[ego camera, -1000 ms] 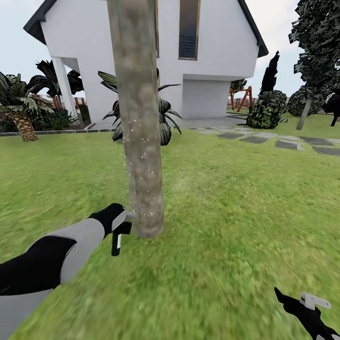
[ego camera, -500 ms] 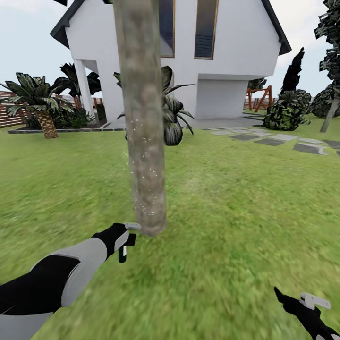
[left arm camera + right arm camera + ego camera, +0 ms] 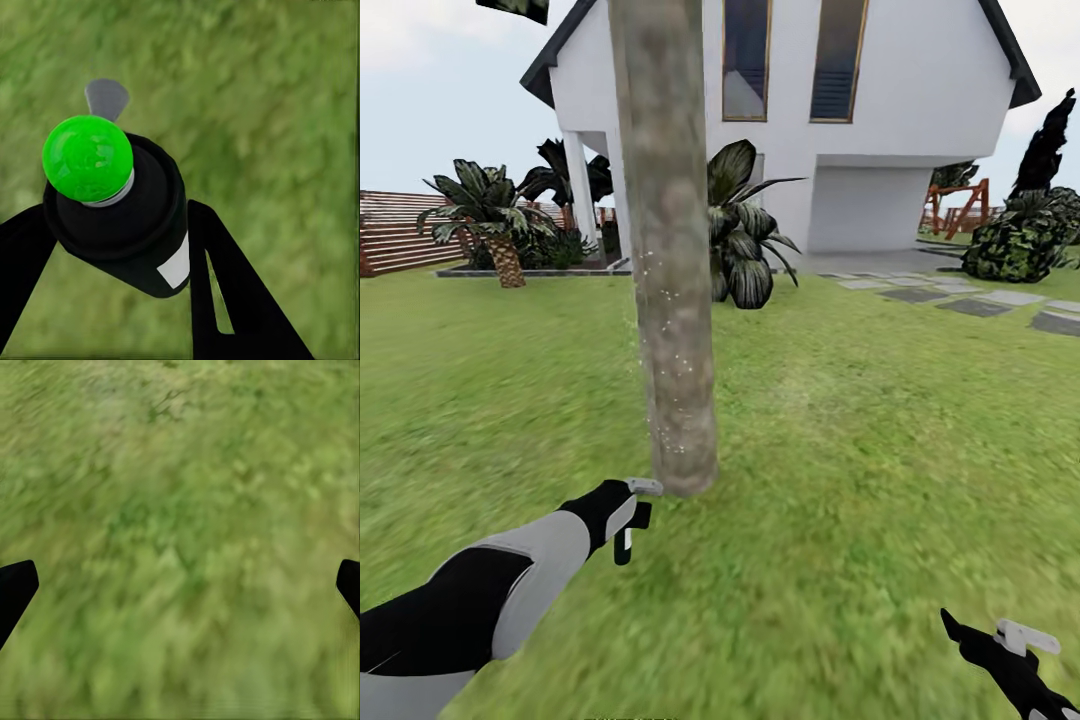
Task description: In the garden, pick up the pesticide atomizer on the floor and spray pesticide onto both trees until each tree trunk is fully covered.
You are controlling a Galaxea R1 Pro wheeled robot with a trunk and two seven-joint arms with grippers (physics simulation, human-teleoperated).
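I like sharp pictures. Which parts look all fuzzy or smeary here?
Head view: the short green grass near the robot smears, and the thick mottled grey-brown tree trunk is blurry too. Right wrist view: the lawn is blurred. Left wrist view: the dark sprayer with its green ball is sharp against fuzzy grass.

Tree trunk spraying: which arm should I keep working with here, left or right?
Left. The left gripper is shut on the pesticide atomizer and sits right beside the base of the tree trunk, which shows pale specks. The right gripper is open, empty and low over the grass, well away from the trunk.
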